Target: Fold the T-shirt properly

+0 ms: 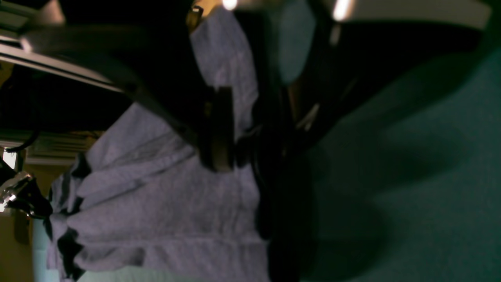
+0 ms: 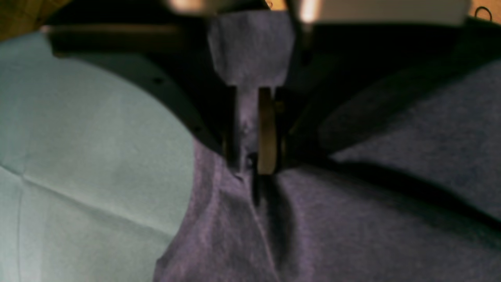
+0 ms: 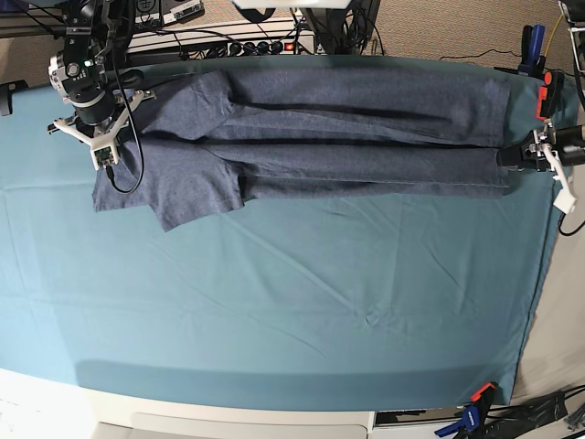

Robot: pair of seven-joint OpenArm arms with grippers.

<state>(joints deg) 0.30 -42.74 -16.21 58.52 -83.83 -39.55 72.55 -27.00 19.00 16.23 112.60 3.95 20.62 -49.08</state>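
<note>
The blue-grey T-shirt [image 3: 347, 119] lies stretched along the far side of the table, sleeves at the left and hem at the right, folded lengthwise into a long band. My right gripper [image 3: 102, 155] sits at the sleeve end. In the right wrist view its jaws [image 2: 250, 168] stand slightly apart, open, with a fold of the T-shirt [image 2: 352, 219] between them. My left gripper [image 3: 512, 157] is at the hem end. Its fingers [image 1: 221, 129] are parted, open, and T-shirt [image 1: 164, 203] cloth still runs up between them.
A teal cloth [image 3: 292, 302] covers the whole table. Clamps hold it at the near right corner [image 3: 475, 395] and far right corner [image 3: 532, 41]. A power strip with cables [image 3: 247, 44] runs behind the far edge. The table's right edge is just past my left gripper.
</note>
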